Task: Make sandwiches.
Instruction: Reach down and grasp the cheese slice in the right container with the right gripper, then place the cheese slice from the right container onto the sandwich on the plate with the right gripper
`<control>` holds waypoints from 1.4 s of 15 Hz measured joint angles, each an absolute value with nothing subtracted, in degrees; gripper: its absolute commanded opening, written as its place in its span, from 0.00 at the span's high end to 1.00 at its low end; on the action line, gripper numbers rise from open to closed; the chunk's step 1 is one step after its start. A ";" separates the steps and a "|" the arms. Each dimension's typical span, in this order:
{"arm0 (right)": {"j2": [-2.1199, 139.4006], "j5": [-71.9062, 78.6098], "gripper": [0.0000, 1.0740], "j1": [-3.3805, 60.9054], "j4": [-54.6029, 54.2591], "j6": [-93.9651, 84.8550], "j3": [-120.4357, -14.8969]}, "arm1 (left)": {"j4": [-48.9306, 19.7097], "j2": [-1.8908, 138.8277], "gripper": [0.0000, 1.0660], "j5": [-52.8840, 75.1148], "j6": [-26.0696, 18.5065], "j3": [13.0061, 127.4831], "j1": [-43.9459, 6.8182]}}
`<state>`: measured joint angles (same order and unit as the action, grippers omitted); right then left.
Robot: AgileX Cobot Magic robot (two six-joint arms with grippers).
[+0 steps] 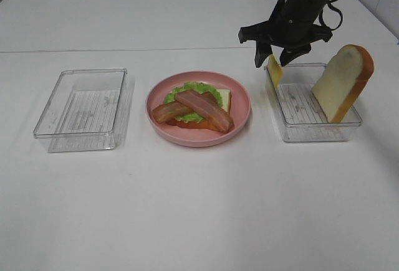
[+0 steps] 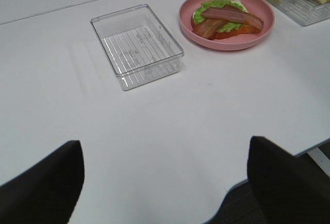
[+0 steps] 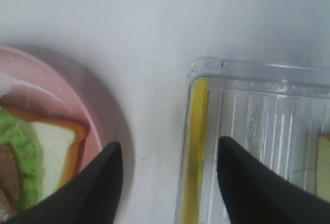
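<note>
The sandwich stack lies on the pink plate (image 1: 243, 106): a white bread slice (image 1: 224, 98), a green lettuce leaf (image 1: 187, 89) and two crossed bacon strips (image 1: 202, 109). The yellow cheese slice (image 1: 275, 70) stands on edge against the left wall of the right clear tray (image 1: 312, 135). A second bread slice (image 1: 343, 81) leans in that tray. My right gripper (image 1: 275, 59) is open just above the cheese. In the right wrist view its fingers (image 3: 98, 188) straddle the cheese edge (image 3: 196, 147). My left gripper (image 2: 164, 141) is open and empty, far from the plate (image 2: 227, 46).
An empty clear tray (image 1: 78, 135) stands left of the plate and also shows in the left wrist view (image 2: 149, 72). The table's near edge shows beside the left gripper's fingers (image 2: 289, 177).
</note>
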<state>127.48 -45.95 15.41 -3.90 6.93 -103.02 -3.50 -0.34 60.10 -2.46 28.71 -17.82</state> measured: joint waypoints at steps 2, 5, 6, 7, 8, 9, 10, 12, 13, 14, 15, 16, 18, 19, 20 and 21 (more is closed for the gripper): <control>128.17 -46.81 0.55 15.41 -3.15 7.10 -103.02 | -3.50 -0.34 0.23 60.10 -2.46 28.71 -17.82; 128.40 -46.75 0.95 15.41 -2.69 7.10 -103.02 | -3.50 -0.34 0.23 60.10 -2.46 28.71 -17.82; 128.40 -46.75 1.00 15.41 -2.69 7.10 -103.02 | -3.50 -0.34 0.23 60.10 -2.46 28.71 -17.82; 128.40 -46.75 1.00 15.41 -2.69 7.10 -103.02 | -3.50 -0.34 0.23 60.10 -2.46 28.71 -17.82; 128.40 -46.81 1.00 15.41 -2.69 7.10 -103.02 | -3.50 -0.34 0.23 60.10 -2.46 28.71 -17.82; 128.40 -46.98 1.00 15.41 -2.69 7.10 -103.02 | -3.50 -0.34 0.23 60.10 -2.46 28.71 -17.82; 128.40 -47.04 1.00 15.41 -2.69 7.10 -103.02 | -3.50 -0.34 0.23 60.10 -2.46 28.71 -17.82; 127.88 -48.47 1.00 15.41 -2.69 7.10 -103.02 | -3.50 -0.34 0.23 60.10 -2.46 28.71 -17.82; 127.02 -48.99 1.00 15.41 -2.69 7.05 -103.02 | -3.50 -0.34 0.23 60.10 -2.46 28.71 -17.82; 124.96 -50.25 1.00 15.41 -2.69 6.25 -103.02 | -3.50 -0.34 0.23 60.10 -2.46 28.71 -17.82; 123.59 -51.22 1.00 15.41 -2.81 5.79 -103.02 | -3.50 -0.34 0.23 60.10 -2.46 28.71 -17.82; 122.90 -51.62 1.00 15.41 -2.92 5.61 -103.02 | -3.50 -0.34 0.23 60.10 -2.46 28.71 -17.82; 120.44 -54.09 1.00 15.41 -3.72 5.56 -103.02 | -3.50 -0.34 0.23 60.10 -2.46 28.71 -17.82; 119.63 -54.83 1.00 15.41 -4.18 5.56 -103.02 | -3.50 -0.34 0.23 60.10 -2.46 28.71 -17.82; 118.60 -55.86 1.00 15.41 -4.93 5.56 -103.02 | -3.50 -0.34 0.23 60.10 -2.46 28.71 -17.82; 117.63 -56.09 1.00 15.41 -6.36 5.56 -103.02 | -3.50 -0.34 0.23 60.10 -2.46 28.71 -17.82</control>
<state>117.63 -56.09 15.41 -6.36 5.56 -103.02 -3.50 -0.34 60.10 -2.46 28.71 -17.82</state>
